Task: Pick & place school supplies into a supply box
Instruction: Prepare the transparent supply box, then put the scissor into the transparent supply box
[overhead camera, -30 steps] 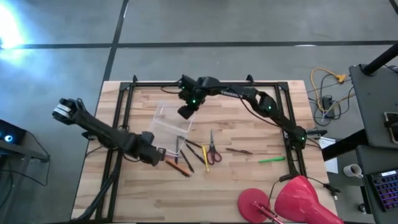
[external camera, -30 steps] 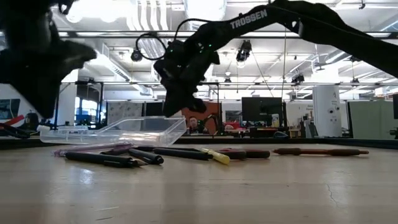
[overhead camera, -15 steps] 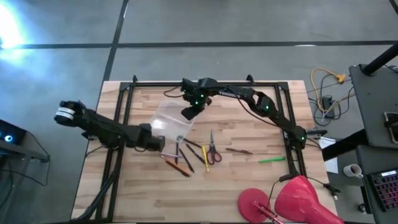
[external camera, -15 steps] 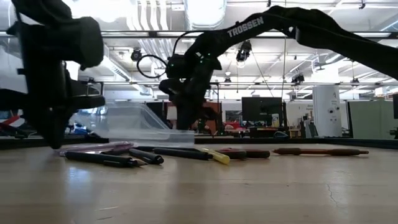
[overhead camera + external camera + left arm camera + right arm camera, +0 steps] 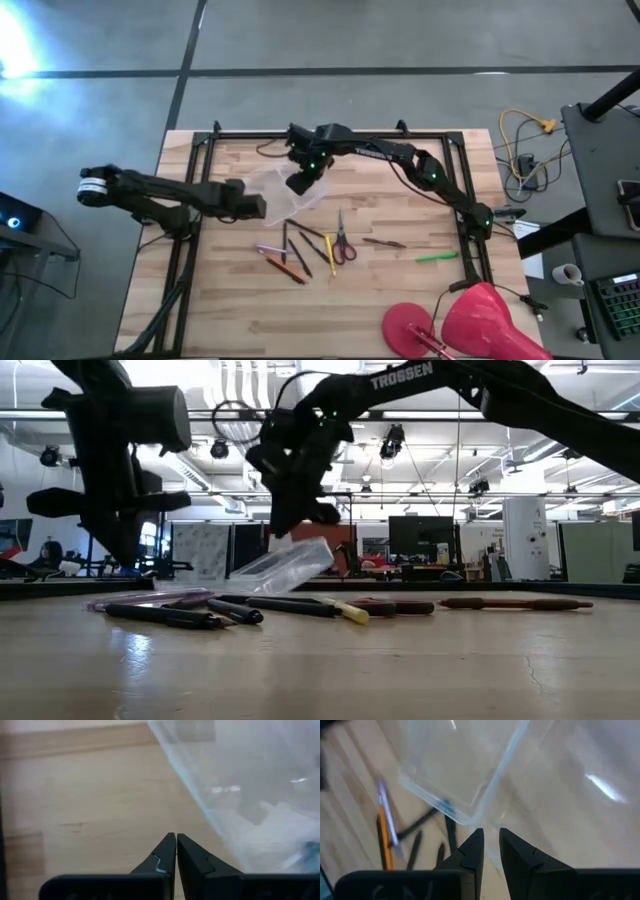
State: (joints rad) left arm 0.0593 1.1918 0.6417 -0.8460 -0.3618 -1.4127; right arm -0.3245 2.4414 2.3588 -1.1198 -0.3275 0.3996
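Observation:
The supply box (image 5: 278, 190) is a clear plastic case, tilted in the low view (image 5: 285, 563) with one end raised. My right gripper (image 5: 299, 183) reaches in from the far side and is shut on it. My left gripper (image 5: 258, 207) is shut just left of the box (image 5: 260, 795); I cannot tell whether it touches it. Several pens and pencils (image 5: 295, 250) lie on the table near the box, with the red-handled scissors (image 5: 342, 243) beside them. A brown pen (image 5: 385, 242) and a green pen (image 5: 437, 257) lie farther right. My right gripper (image 5: 490, 834) pinches a thin clear wall of the supply box (image 5: 492, 851) between its two fingers, coming from above and slanting down. The box hangs tilted below the fingers (image 5: 300, 525), its held end raised. Whether its low end (image 5: 238, 574) rests on the table, I cannot tell.
A red dome-shaped lamp (image 5: 470, 320) sits at the table's near right corner. A black frame (image 5: 200, 150) runs along the far and side edges. Bare wood (image 5: 200, 310) lies toward the near left. Cables (image 5: 525, 140) lie on the floor off the right side.
My left gripper has moved from beside the pens toward the far edge, up to the box's left side. The right gripper has risen, and the box, which lay low on the table, now stands tilted with its held end up.

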